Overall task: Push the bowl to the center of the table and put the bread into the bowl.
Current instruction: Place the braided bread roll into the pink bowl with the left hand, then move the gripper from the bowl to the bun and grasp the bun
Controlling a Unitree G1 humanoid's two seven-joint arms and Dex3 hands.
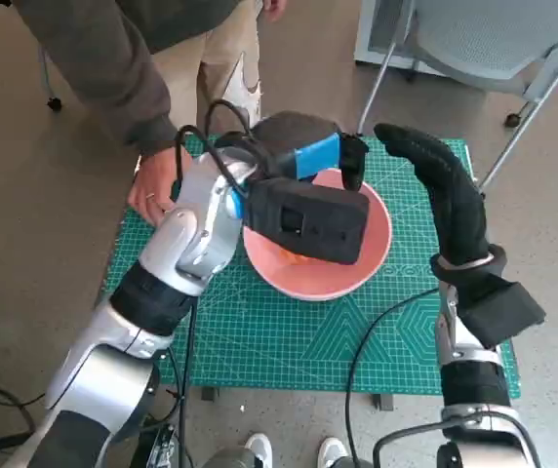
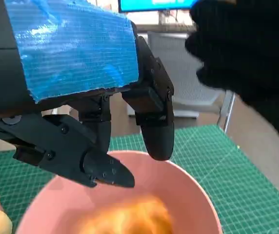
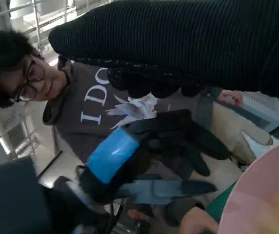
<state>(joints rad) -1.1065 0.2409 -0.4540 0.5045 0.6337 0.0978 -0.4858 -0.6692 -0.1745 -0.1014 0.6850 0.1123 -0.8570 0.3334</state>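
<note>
Head looks down; wrists share bowl (image 2: pixel 198 195) closely.

Pink bowl (image 1: pixel 377 255), seemingly orange bread (image 2: pixel 129 217), green gridded mat (image 1: pixel 289 341).

There's a green cutting mat (image 1: pixel 289 336) with a white grid covering the small table. A person (image 1: pixel 123 58) in a dark grey hoodie and light trousers is leaning in from the far left, one hand (image 1: pixel 155 185) resting on the mat's left edge. Grey chair (image 1: pixel 494 44) off at far right.
</note>
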